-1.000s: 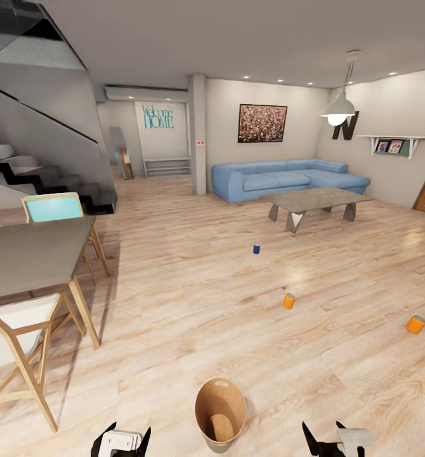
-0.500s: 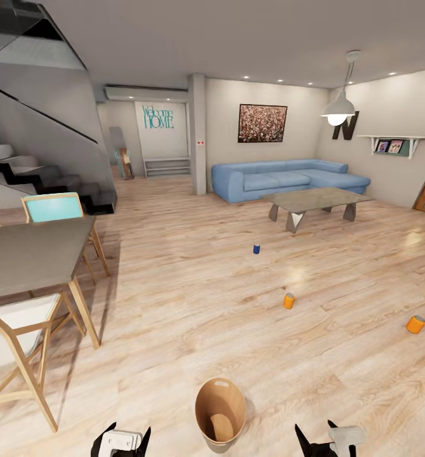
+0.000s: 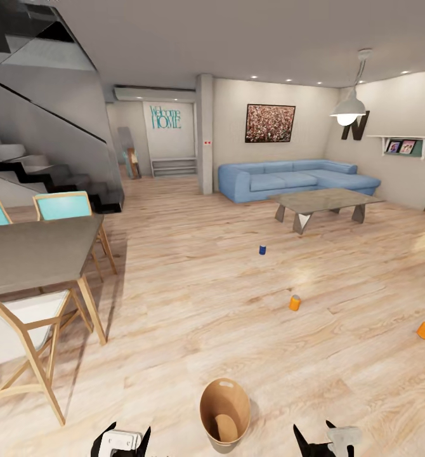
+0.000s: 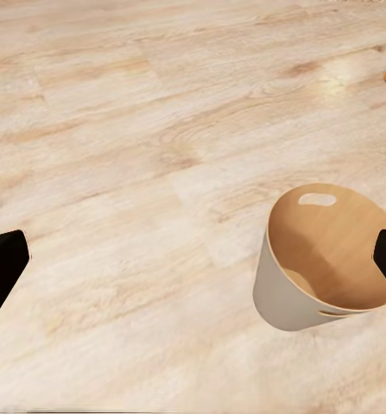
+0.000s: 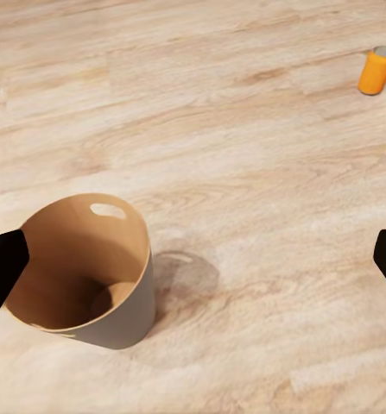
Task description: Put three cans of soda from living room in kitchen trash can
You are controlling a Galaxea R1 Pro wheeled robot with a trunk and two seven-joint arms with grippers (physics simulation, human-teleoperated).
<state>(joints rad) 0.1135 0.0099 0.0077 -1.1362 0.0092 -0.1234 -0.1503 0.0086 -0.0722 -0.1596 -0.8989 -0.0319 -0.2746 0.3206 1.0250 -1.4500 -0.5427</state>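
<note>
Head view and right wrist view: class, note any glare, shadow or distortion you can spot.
Head view: wide-angle stretch at the edges, a pale glare patch on the floor, the pendant lamp glowing. Right wrist view: the bin casts a soft round shadow on the floor; sharp focus.

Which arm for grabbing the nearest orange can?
Right, probably. The nearest orange can stands on the floor ahead, right of the bin, on the right pincer's side. The left pincer would have to cross past the bin. Both pincers are open and empty.
</note>
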